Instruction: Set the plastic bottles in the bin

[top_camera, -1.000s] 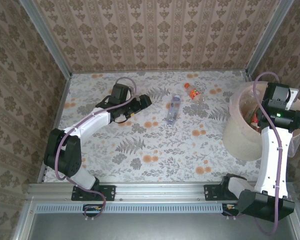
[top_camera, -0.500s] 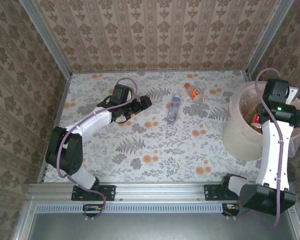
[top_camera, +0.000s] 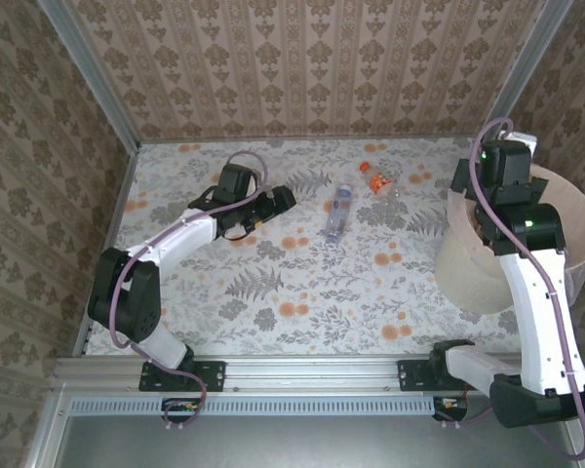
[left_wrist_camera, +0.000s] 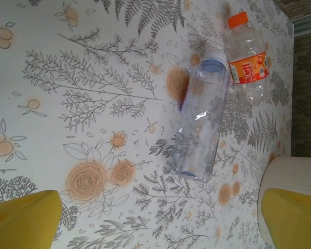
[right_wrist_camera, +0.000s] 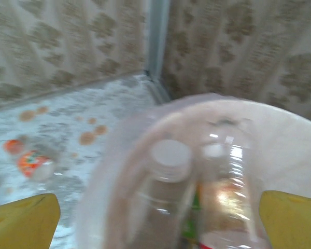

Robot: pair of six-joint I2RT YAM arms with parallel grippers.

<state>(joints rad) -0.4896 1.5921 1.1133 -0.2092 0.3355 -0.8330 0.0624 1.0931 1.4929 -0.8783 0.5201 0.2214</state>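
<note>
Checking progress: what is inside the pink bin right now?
At least two clear bottles are inside the bin, one white-capped. The view is blurred, and whatever lies beneath them is covered.

A robot test cell dressed to look like a home, not a lived-in room; the bin (top_camera: pixel 465 261) stands on a table (top_camera: pixel 302 283) whose cloth is printed with grey ferns and orange flowers; behind the bin and out to either side of it rise flat panels (top_camera: pixel 302 68) papered in a beige damask pattern, joined at the corners by bare metal posts (top_camera: pixel 90 73); nearer the camera than the bin, an aluminium rail (top_camera: pixel 302 372) runs along the table's edge; two arms are bolted to it by black bases, the left arm (top_camera: pixel 175 239) well left of the bin, the right arm (top_camera: pixel 531 292) just in front of it.
</note>
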